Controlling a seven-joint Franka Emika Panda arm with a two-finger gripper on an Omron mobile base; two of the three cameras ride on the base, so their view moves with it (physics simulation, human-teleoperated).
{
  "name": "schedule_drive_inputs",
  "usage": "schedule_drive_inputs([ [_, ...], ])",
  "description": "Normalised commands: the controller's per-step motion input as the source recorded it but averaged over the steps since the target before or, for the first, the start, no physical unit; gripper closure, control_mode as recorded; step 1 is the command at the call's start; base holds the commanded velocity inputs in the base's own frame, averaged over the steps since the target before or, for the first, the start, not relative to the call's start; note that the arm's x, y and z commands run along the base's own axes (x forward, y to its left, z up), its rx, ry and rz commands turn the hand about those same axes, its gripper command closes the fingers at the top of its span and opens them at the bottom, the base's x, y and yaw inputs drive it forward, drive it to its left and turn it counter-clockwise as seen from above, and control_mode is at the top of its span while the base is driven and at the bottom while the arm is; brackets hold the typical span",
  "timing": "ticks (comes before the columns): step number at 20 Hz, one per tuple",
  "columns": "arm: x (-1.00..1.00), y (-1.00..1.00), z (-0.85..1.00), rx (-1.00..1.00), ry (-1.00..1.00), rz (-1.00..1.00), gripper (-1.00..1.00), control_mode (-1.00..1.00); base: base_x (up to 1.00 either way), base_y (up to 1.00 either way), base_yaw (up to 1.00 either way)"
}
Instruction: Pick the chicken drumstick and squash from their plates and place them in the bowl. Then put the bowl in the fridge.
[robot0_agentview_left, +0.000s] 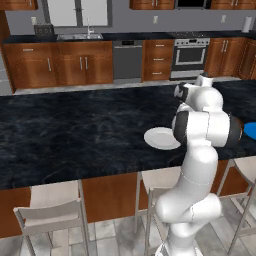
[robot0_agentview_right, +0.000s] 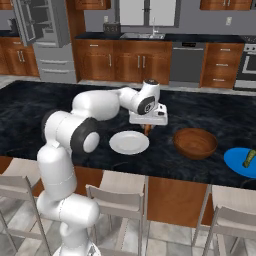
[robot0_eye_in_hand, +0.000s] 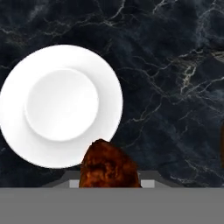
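You have the gripper hanging near the centre of the right base view, above the dark marble counter and just beyond the upper right edge of the white plate. Its fingers are pinching the chicken drumstick, which juts up brown and rough at the bottom centre of the hand view, overlapping the plate's lower right rim there; in the right base view a brown-orange stub shows under the hand. The white plate itself carries nothing. The bowl sits right of centre in the right base view, apart from the white plate, and nothing can be seen in it. At the right edge of that view, the blue plate holds the squash, lying tilted on it. The fridge stands at the upper left with its door open.
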Motion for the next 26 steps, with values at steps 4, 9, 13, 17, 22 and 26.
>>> schedule_drive_inputs([
  [4, 0.00, -0.55, 0.15, 0.00, -0.01, 0.00, 1.00, -1.00, 0.00, 0.00, 0.00],
  [9, 0.00, -0.64, 0.04, 0.00, -0.01, 0.00, 1.00, -1.00, 0.00, 0.00, 0.00],
  [13, 0.00, -0.64, 0.00, 0.00, -0.02, 0.05, 1.00, -1.00, 0.00, 0.00, 0.00],
  [17, 0.00, -0.65, 0.00, 0.00, 0.00, 0.10, 1.00, -1.00, 0.00, 0.00, 0.00],
  [22, 0.00, -0.66, 0.00, 0.00, 0.00, 0.08, 1.00, -1.00, 0.00, 0.00, 0.00],
  [26, 0.01, -0.43, -0.13, 0.00, 0.05, 0.04, 1.00, -1.00, 0.00, 0.00, 0.00],
])
